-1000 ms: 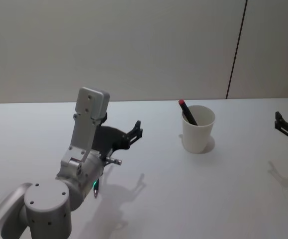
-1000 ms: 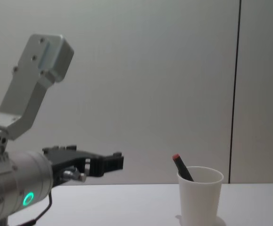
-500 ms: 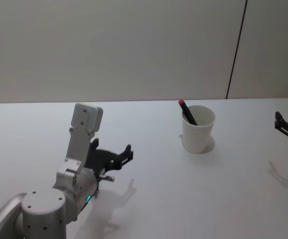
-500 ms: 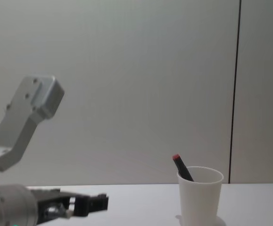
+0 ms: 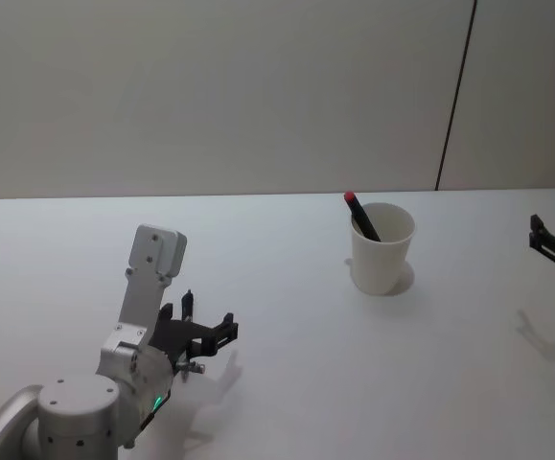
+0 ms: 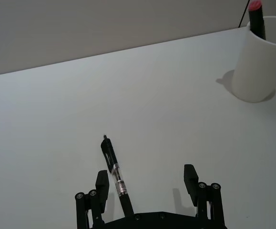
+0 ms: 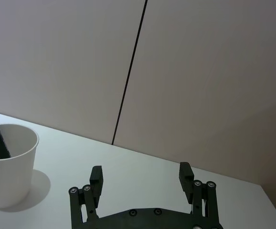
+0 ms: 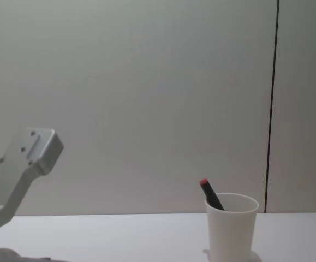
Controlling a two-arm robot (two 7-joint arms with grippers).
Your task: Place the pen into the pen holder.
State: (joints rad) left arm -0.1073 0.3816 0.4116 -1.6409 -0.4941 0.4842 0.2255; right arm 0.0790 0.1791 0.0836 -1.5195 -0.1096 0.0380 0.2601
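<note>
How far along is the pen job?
Done: one red-capped pen sits in the cup. In hand: left gripper is open over a black pen lying on the table, not yet gripped. Left: grip, carry, drop into the cup. Right gripper idle, open, far right.

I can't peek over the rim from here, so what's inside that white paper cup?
A dark pen with a red tip leans inside the white cup, its top poking above the rim. The cup's wall hides its lower part and the bottom.
</note>
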